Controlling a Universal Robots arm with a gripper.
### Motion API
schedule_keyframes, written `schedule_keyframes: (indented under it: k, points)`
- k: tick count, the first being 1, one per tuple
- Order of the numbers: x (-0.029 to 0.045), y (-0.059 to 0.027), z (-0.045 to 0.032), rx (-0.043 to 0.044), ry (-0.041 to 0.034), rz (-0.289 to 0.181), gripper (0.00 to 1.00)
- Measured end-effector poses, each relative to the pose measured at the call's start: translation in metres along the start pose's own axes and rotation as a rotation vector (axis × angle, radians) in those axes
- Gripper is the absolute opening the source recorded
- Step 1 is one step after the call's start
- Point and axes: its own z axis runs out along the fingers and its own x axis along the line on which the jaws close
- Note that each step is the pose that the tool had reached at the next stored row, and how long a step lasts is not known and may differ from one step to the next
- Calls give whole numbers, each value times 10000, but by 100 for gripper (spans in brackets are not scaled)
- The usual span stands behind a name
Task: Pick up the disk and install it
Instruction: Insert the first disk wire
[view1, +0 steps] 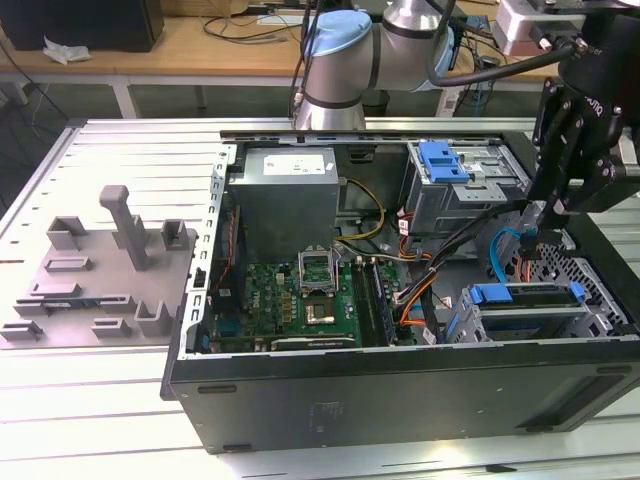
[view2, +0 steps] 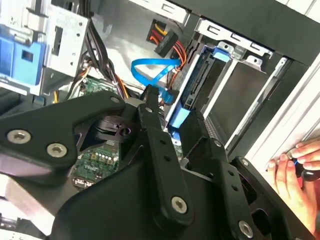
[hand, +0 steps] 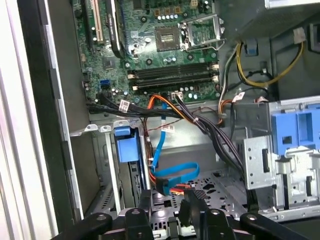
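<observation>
The gripper (view1: 537, 213) is black, the flat cable (view1: 494, 260) looped just beside it bright blue, the disk (view1: 522, 298) near it silver framed in bright blue, the circuit board (view1: 300, 295) farther off green, and the computer case (view1: 400, 390) black on a pale grey slatted desk (view1: 90, 400).

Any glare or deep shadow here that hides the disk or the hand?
Exterior view: even light, no glare on the disk; the black hand reads dark against the case. Second wrist view: the hand is in shadow up front, and the table beside the case washes out white. First wrist view: the disk's bay is shaded, the table strip overexposed.
</observation>
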Motion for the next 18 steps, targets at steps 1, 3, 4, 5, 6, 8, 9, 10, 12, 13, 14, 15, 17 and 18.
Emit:
schedule_keyframes:
  k: [1,3,4,5,6,8,9,10,12,13,14,15,17,18]
  points:
    - [-6,-12,3,2,5,74,43]
    - [-19,-34,9,6,13,220,36]
    - [-24,-44,11,7,17,284,30]
    - [-34,-61,15,11,24,397,24]
    - [-39,-71,17,12,29,461,24]
    - [-54,-95,23,17,40,623,24]
    - [-59,-101,25,19,45,707,24]
    - [-65,-108,29,23,52,835,24]
    - [-82,-122,38,32,73,1139,24]
    - [-89,-124,42,34,76,1216,24]
    - [-98,-125,44,36,81,1271,24]
    - [-111,-128,48,38,84,1333,24]
    - [-155,-133,58,40,90,1412,24]
    - [-172,-135,62,41,92,1434,24]
